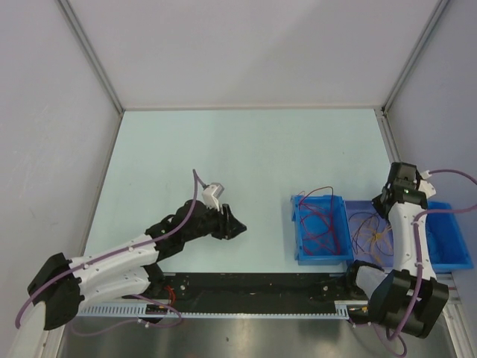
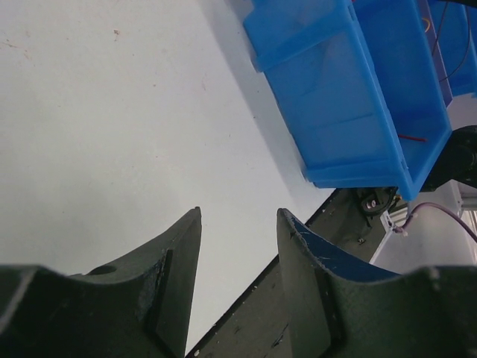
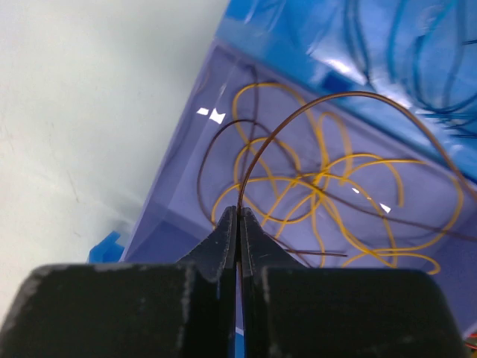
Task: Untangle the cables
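Note:
The cables lie in bins at the right. Red and purple loops [image 1: 320, 220] fill a blue bin [image 1: 299, 237], and orange and dark loops [image 3: 328, 186] lie tangled in a purple bin [image 3: 171, 201] beside it. My right gripper [image 3: 239, 213] hangs over the purple bin, shut on a thin dark brown cable [image 3: 298, 112] that arcs up and right from its tips. My left gripper [image 2: 238, 215] stands open with nothing between its fingers, low over the bare table left of the blue bin [image 2: 350, 97]; in the top view it [image 1: 240, 226] points right.
A second blue bin [image 1: 452, 242] sits right of the purple one, with blue wires [image 3: 417, 60] in it. The black base rail [image 1: 253, 287] runs along the near edge. Grey walls enclose the pale table [image 1: 246, 156] on three sides.

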Robot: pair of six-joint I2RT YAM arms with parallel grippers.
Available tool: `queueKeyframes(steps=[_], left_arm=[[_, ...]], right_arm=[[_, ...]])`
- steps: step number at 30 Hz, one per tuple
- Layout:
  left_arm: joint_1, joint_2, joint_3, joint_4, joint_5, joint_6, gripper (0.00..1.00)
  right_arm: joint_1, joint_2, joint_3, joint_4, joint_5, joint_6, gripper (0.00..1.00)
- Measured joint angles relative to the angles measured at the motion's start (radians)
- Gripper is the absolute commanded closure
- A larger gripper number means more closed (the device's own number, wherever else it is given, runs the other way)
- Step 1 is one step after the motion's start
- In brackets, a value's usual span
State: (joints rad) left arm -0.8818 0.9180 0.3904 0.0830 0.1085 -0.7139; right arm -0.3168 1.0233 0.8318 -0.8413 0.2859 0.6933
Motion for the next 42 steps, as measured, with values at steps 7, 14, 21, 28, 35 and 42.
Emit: queueKeyframes(steps=[7, 14, 21, 28, 35, 42], left_arm=[[0.0, 0.057, 0.046, -0.017, -0.001, -0.001, 0.51], [-0.006, 0.095, 0.091, -0.021, -0.001, -0.001, 0.51], [-0.014, 0.095, 0.098, -0.035, -0.008, -0.001, 0.51], [-0.023, 0.095, 0.098, -0.042, -0.019, -0.003, 0.51], [-0.026, 0.095, 0.098, -0.043, -0.026, -0.003, 0.51], [-0.028, 0.095, 0.106, -0.045, -0.027, -0.003, 0.51]], right_arm=[[0.141, 0.053, -0.035, 0.068, -0.022, 0.014, 1.0], [0.146, 0.066, -0.078, 0.116, -0.025, 0.014, 1.0], [0.042, 0.069, -0.108, 0.143, -0.037, -0.007, 1.0], [0.018, 0.099, -0.108, 0.196, -0.101, -0.04, 0.97], [0.018, 0.069, -0.1, 0.208, -0.147, -0.066, 0.73], [0.024, 0.0, -0.041, 0.192, -0.172, -0.087, 0.55]])
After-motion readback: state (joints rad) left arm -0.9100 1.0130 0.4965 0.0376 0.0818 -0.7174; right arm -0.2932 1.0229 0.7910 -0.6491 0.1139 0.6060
